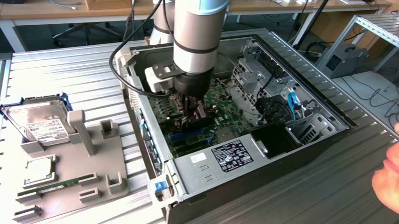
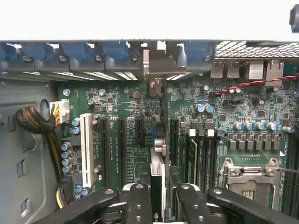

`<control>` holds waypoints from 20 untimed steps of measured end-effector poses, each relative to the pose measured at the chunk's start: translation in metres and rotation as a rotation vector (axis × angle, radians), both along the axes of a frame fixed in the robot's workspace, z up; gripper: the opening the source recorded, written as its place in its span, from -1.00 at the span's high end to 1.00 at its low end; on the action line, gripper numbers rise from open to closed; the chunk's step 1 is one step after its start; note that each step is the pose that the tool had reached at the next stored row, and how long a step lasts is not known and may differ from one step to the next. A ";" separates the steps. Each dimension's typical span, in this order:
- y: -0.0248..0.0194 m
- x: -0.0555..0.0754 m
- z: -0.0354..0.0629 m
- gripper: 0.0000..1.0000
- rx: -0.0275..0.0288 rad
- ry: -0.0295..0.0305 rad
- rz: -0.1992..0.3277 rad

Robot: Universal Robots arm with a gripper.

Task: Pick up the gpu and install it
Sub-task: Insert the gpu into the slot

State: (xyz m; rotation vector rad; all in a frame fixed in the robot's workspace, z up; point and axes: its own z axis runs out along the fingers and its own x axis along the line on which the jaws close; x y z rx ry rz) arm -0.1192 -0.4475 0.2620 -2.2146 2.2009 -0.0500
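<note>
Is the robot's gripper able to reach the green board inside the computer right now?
Probably yes. The computer case lies open on its side, and the gripper hangs inside it just above the green board, holding the black card edge-down. Nothing else seems to block the way beneath it.

A: Where does the exterior view sit?

B: High and off to one side, looking down at the open black metal computer case (image 1: 299,140) on the ribbed grey metal bench (image 1: 74,74).

A: And the wrist view?

B: Close in, looking past the hand (image 2: 159,198) straight onto the green motherboard (image 2: 131,154). Both views share that board inside the case.
</note>
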 end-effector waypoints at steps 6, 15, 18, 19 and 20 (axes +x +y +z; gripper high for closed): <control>-0.0034 0.000 -0.0009 0.48 -0.0001 0.0000 0.000; -0.0069 0.000 -0.0012 0.48 0.0002 -0.0002 0.000; -0.0070 0.000 -0.0011 0.48 -0.0001 -0.0001 0.000; -0.0070 0.000 -0.0011 0.48 -0.0002 0.0000 0.000; -0.0069 0.000 -0.0011 0.48 -0.0002 0.0000 0.000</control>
